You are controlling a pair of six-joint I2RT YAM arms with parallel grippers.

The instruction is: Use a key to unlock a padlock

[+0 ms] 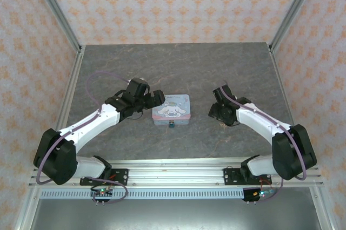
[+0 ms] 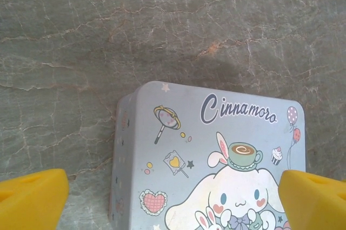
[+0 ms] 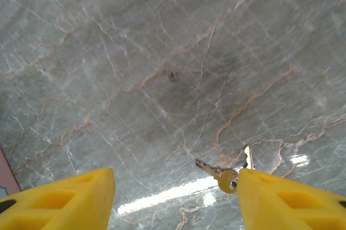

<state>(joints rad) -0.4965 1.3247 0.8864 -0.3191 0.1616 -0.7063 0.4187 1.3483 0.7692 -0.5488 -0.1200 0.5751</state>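
The tin box (image 1: 171, 107) sits mid-counter (image 1: 178, 68) with the padlock (image 1: 171, 124) at its near side. The left end effector (image 1: 155, 98) is beside the tin's left. The key (image 3: 226, 179) lies on the counter between the fingers of the right end effector (image 3: 174, 187).

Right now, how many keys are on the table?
2, apparently. One key lies on the table between the fingers of the right gripper; a second key sticks out beside the finger at the picture's right, partly hidden by it.

Bare table (image 1: 200, 73) lies open between the tin (image 1: 171, 108) and the right claw (image 1: 223, 90)
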